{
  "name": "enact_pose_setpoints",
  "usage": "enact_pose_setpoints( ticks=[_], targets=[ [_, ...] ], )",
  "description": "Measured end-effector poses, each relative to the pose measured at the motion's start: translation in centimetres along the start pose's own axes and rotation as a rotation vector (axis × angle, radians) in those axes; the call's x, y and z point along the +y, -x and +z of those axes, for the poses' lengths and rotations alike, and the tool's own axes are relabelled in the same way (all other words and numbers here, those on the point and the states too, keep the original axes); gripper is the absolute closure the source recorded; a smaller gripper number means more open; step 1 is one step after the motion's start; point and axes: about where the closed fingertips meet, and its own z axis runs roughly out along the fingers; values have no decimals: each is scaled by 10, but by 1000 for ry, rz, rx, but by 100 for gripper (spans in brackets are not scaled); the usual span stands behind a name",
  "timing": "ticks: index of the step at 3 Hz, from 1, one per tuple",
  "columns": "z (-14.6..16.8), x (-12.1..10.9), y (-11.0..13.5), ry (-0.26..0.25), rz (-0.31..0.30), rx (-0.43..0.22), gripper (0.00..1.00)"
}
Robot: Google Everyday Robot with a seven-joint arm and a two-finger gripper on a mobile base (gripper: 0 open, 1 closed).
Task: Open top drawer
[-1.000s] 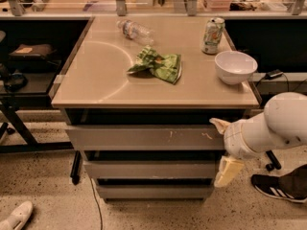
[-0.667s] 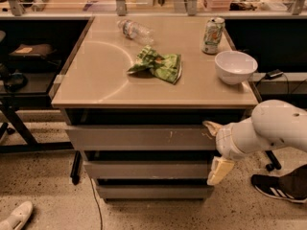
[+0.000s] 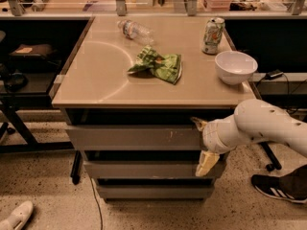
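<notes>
The top drawer is the widest grey front, just under the tan tabletop, with small pale scratch marks right of centre. A dark gap shows above it. My gripper is at the drawer front's right end, on a white arm reaching in from the right. It is open. One pale finger sits at the front's upper edge and the other hangs below its lower edge. Whether the fingers touch the front I cannot tell.
Two narrower grey drawer fronts lie below. On the tabletop are a green bag, a plastic bottle, a can and a white bowl. A black shoe is on the floor at right and a white shoe at left.
My arm and gripper have moved left, from beside the cabinet's right side to the right end of the top drawer front. The drawers have not visibly moved.
</notes>
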Motion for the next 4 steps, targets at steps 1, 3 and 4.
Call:
enact_pose_setpoints(
  ticks=[1, 3, 4],
  targets=[
    [11, -11, -6, -9, -14, 2, 0],
    [11, -11, -5, -8, -13, 2, 42],
    [-2, 0, -8, 6, -3, -14, 65]
  ],
)
